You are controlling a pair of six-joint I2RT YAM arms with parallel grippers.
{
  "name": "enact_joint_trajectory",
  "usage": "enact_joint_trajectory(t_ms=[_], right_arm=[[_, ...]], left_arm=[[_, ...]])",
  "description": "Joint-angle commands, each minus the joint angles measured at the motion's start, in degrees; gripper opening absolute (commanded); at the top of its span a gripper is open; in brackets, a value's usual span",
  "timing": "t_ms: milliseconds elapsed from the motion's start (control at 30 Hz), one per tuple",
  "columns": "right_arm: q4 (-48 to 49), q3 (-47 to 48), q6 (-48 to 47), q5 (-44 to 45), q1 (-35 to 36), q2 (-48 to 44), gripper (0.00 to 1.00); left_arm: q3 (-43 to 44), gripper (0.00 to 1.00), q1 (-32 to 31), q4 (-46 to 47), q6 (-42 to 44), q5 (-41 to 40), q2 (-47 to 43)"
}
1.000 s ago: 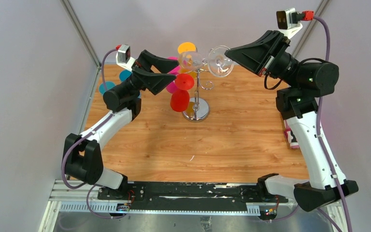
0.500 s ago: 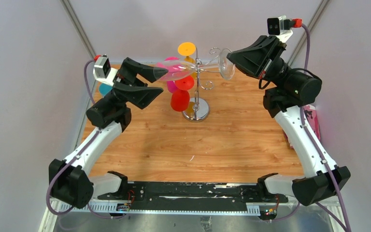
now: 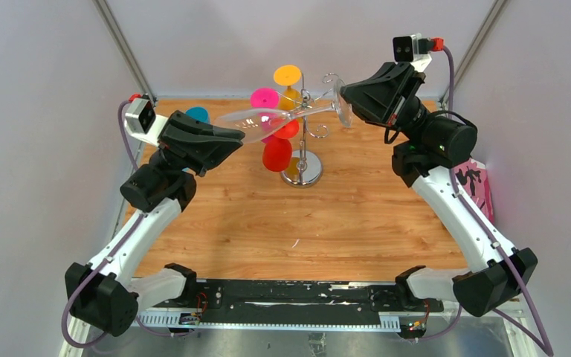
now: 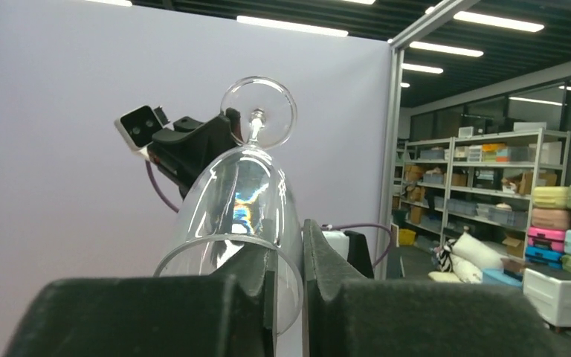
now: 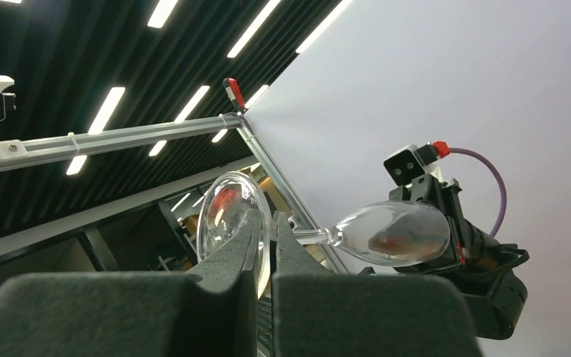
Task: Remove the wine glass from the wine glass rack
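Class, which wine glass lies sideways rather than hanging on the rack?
The clear wine glass: horizontal, left pincer on its rim, right pincer on its foot. The orange glass, pink glass and red glass hang on the wine glass rack.

Viewed from my remote station, no word, number or brand can be read in any of the three views. The pink packet [image 3: 479, 187] at the right edge of the wooden table [image 3: 372, 216] carries dark markings (too small for me to make out). The coloured storage boxes [image 4: 565, 199] beside the grey metal shelving [image 4: 467, 178] show no legible labels.
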Motion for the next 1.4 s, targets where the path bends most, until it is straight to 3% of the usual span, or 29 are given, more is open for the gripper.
enact_joint_trajectory(t_ms=[0,133,300,367,433,533,667,767,833,1067,1200,1367], right_arm=[[-2.5,-1.9,-5.1,-8.1,2.8,0.3,0.0],[-7.9,-1.7,-10.0,-9.1,2.9,-1.2,0.04],[-18.9,-1.7,-20.1,-8.9,2.1,-5.8,0.63],[-26.8,-1.7,-25.7,-7.9,1.3,-8.2,0.81],[-34.2,-1.7,-31.3,-6.6,0.1,-10.6,0.87],[-43.7,-1.2,-38.4,-4.7,-2.5,-14.0,0.9],[-59.8,2.1,-50.3,0.0,-5.3,-17.5,0.91],[-71.2,6.3,-59.0,4.7,-6.0,-18.4,0.91],[-77.0,8.8,-62.3,8.0,-6.2,-18.2,0.91],[-83.1,11.1,-65.8,10.6,-6.9,-16.5,0.91],[-84.1,11.0,-65.6,9.3,-7.6,-14.6,0.91],[-84.3,10.2,-63.6,5.7,-10.6,-12.7,0.9]], left_arm=[[-0.6,0.0,0.3,-4.0,4.0,-3.7,-0.4],[-2.2,0.0,0.3,-15.5,9.9,-6.8,-5.7],[1.6,0.0,0.3,-54.6,29.8,-19.0,-17.7],[4.9,0.0,0.3,-67.4,35.9,-25.7,-22.1],[11.0,0.0,0.3,-81.1,41.8,-32.5,-25.0],[25.7,0.0,0.3,-108.8,49.9,-45.8,-24.3],[44.4,0.0,0.3,-136.2,56.7,-65.3,-16.8],[54.5,0.0,0.3,-152.4,59.4,-75.5,-9.3],[53.0,0.0,0.3,-156.7,60.0,-77.0,-7.0],[35.2,0.0,0.3,-151.2,59.2,-54.7,-3.8],[28.1,0.0,0.3,-144.6,59.2,-52.0,-0.4],[27.3,0.0,1.4,-141.8,60.4,-50.3,10.4]])
